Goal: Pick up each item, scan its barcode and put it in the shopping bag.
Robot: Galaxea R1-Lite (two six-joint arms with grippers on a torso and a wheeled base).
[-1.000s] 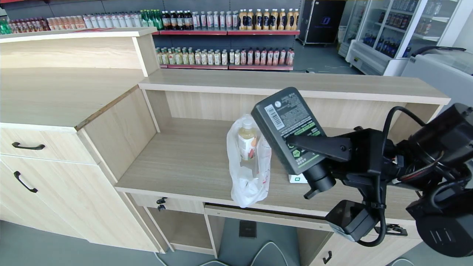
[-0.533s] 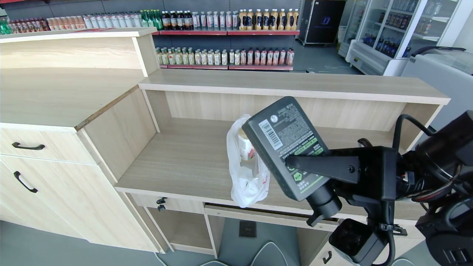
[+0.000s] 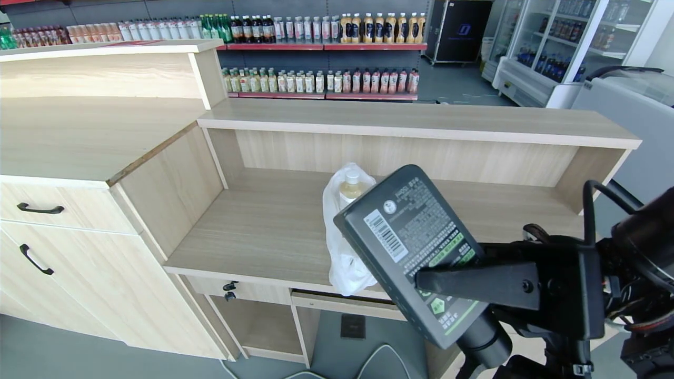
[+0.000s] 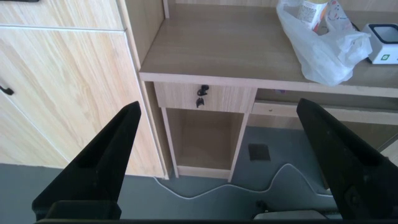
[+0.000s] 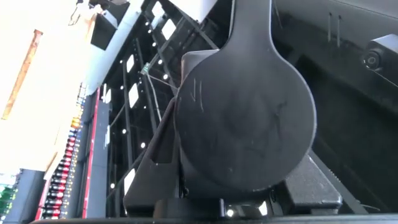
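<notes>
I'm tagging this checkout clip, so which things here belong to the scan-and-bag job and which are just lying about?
Job: dark bottle in the right gripper; shopping bag holding a drink bottle; white scanner on the counter.
Lying about: drink shelves; fridges; drawers.

The flat bottle (image 3: 416, 247) is matt black, with a white label barred in black, fine white print and bright green bands low on its face; the right tool (image 3: 426, 281) on it and the left tool (image 4: 217, 174) are black too. The shopping bag (image 3: 347, 263) is milky, translucent white with a little red print, and the drink bottle (image 3: 350, 190) inside it shows pale yellow under a white cap. The tabletop (image 3: 263, 226) is pale blond wood with fine straight grain, the scanner (image 4: 380, 42) white with a green patch, the drawer handles (image 3: 39, 209) black and the far shelves (image 3: 326, 46) red-edged.
</notes>
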